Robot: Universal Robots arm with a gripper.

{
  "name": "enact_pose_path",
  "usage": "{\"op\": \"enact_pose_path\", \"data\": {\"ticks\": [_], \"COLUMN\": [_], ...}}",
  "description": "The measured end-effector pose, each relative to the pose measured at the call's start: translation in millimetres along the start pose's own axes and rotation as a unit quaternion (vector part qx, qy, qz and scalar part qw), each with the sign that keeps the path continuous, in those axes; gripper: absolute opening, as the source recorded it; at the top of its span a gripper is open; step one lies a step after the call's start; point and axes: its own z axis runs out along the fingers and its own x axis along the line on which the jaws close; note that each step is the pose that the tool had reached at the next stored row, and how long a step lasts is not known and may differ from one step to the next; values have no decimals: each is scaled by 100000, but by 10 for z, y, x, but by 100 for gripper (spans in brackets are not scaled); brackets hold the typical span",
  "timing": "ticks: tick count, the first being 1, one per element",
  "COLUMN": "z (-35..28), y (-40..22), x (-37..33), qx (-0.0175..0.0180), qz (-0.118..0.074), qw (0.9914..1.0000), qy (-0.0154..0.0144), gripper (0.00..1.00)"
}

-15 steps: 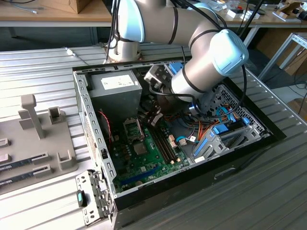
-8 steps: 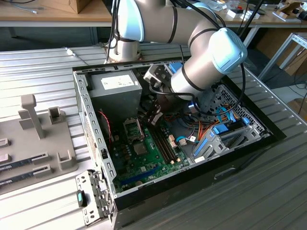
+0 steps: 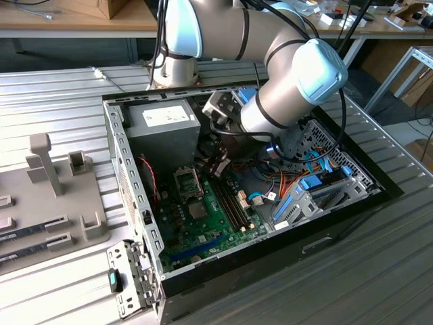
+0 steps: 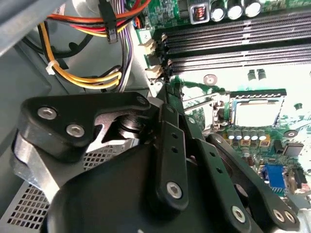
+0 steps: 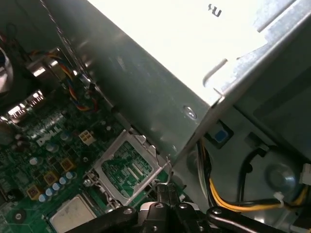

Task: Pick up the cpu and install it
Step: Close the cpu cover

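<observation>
Inside the computer case, beside the power supply, the pressed-together jaws hover over the socket frame.

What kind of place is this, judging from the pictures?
Probably a robotics lab or workshop for computer assembly tests. An open computer case lies on a ribbed metal table with its motherboard exposed, the robot arm reaches into it, and wooden benches stand behind.

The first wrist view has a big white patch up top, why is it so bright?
In the first wrist view, light glares off the grey metal box, washing its top out to white. In the second wrist view the green board is washed out too, while the claw's black links look dark and sharp. The exterior view is evenly lit.
</observation>
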Motion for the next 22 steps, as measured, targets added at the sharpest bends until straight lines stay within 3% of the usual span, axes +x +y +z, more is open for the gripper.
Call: {"op": "enact_pose_path", "data": {"ticks": [5,22], "z": [3,48], "y": [-1,61], "x": [0,69], "qx": [1419,1321], "qz": [-444,-494], "qw": [99981,99981], "qy": [-1226,-1341], "gripper": [11,11]}}
